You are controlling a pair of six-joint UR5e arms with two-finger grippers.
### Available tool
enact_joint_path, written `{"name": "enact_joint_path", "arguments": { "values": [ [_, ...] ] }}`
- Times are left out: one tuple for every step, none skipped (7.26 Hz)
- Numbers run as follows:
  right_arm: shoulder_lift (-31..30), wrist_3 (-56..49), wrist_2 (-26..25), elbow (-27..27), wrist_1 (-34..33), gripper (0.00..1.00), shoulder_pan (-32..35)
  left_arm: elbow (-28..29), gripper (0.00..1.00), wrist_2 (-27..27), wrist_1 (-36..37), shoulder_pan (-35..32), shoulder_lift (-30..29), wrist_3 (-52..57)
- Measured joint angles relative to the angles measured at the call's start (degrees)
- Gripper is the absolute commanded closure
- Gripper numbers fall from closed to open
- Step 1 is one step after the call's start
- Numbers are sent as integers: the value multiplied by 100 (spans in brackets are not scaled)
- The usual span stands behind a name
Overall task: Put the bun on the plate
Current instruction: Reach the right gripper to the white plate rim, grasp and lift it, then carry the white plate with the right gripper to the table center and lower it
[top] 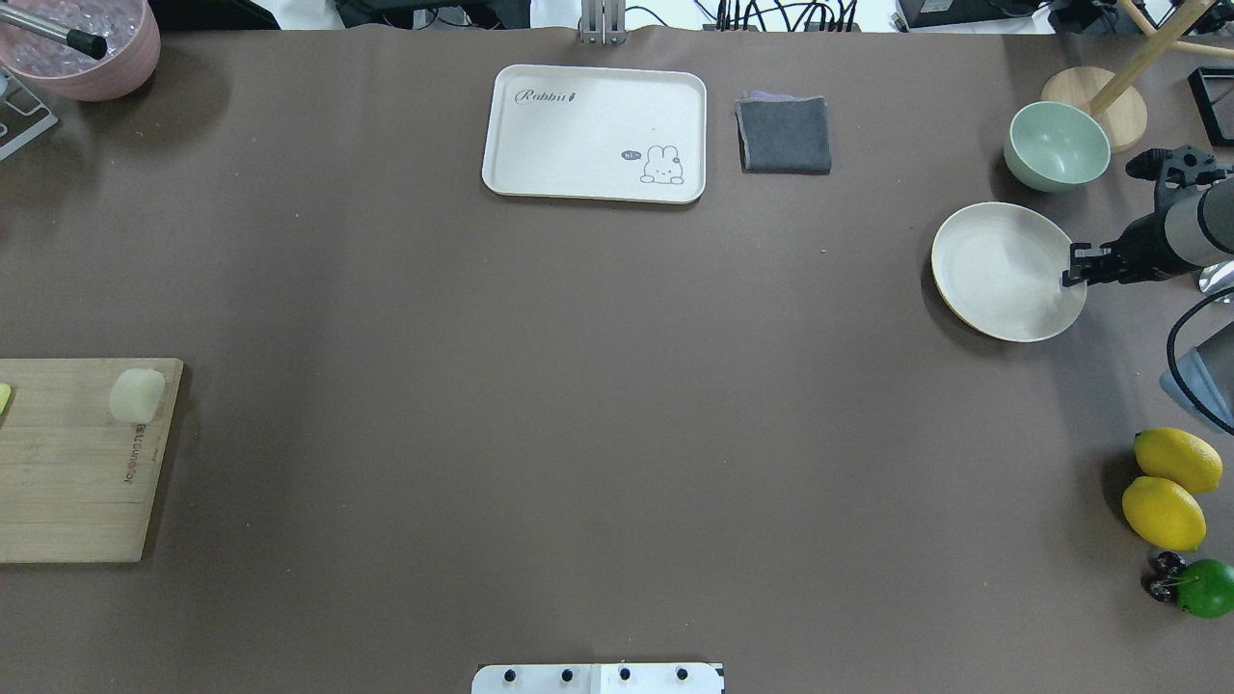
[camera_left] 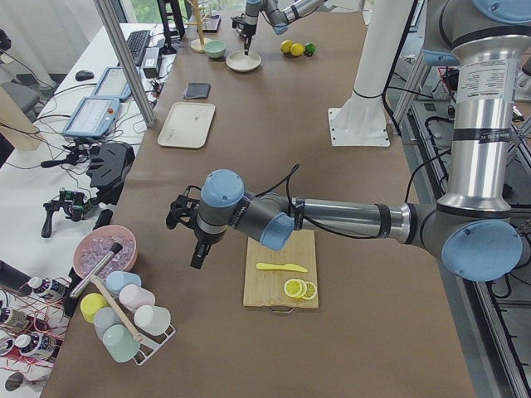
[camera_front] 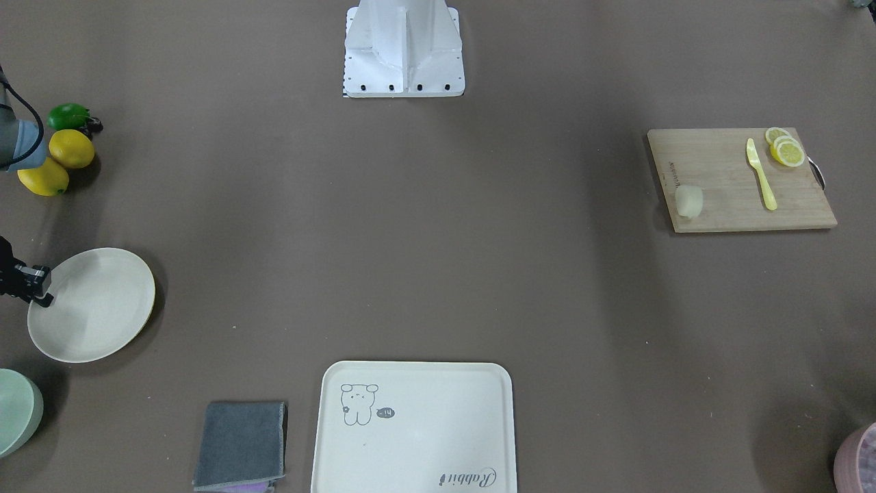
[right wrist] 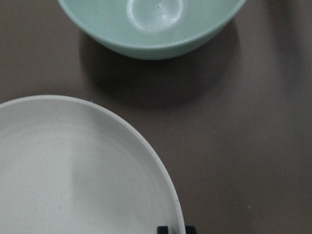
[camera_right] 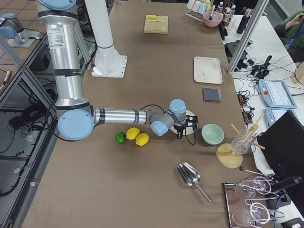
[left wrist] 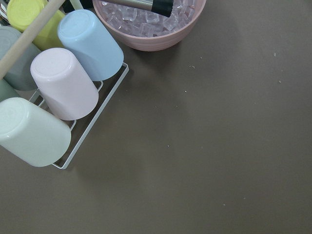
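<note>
The bun [camera_front: 689, 201] [top: 136, 395], a small pale rounded block, rests on a corner of the wooden cutting board [top: 67, 482] at the table's left end. The round cream plate [camera_front: 92, 305] [top: 1003, 275] sits at the far right end, tilted, with its gripper-side edge raised. My right gripper [top: 1070, 276] [camera_front: 42, 296] [right wrist: 174, 229] is shut on that rim. My left gripper [camera_left: 197, 255] hangs over the table beside the cutting board. It shows only in the exterior left view, so I cannot tell its state. The left wrist view shows no fingers.
A pale green bowl [top: 1057, 145] stands just beyond the plate. Two lemons [top: 1171, 487] and a lime [top: 1205, 588] lie near the right arm. The rabbit tray [top: 595, 133] and grey cloth [top: 784, 133] are at the far edge. A pink ice bowl [left wrist: 151, 24] and cup rack [left wrist: 63, 97] are below the left wrist. A yellow knife [camera_front: 761, 174] and lemon slices [camera_front: 787, 150] lie on the board.
</note>
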Motion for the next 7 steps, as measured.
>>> {"name": "enact_joint_path", "arguments": {
  "values": [
    [17, 10, 66, 98, -4, 100, 82, -1, 2, 0, 1, 0, -4, -2],
    [34, 25, 245, 202, -9, 100, 214, -5, 2, 0, -2, 0, -9, -5],
    [62, 54, 471, 315, -17, 100, 343, -7, 2, 0, -5, 0, -16, -9],
    [156, 176, 650, 474, -31, 100, 413, -6, 2, 1, -4, 0, -24, -11],
    [372, 481, 818, 613, -37, 100, 413, 0, 2, 5, 0, 0, -32, -12],
    [663, 954, 962, 760, -30, 100, 302, 4, 2, 7, 2, 0, -35, -12],
    [929, 1399, 1017, 933, -18, 100, 31, 7, 2, 6, 3, 0, -33, -14]
  ]
}}
